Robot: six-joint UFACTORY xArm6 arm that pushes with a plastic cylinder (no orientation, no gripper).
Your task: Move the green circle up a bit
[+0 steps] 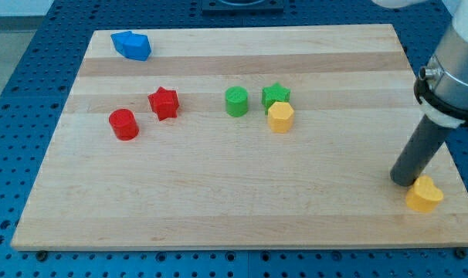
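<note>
The green circle sits near the middle of the wooden board, a little above centre. A green star is just to its right, with a yellow hexagon-like block touching the star's lower side. My tip is far off at the view's lower right, well away from the green circle. It stands right next to a yellow heart-shaped block, at that block's upper left.
A red cylinder and a red star sit to the left of the green circle. A blue block lies at the board's top left corner. The board rests on a blue perforated table.
</note>
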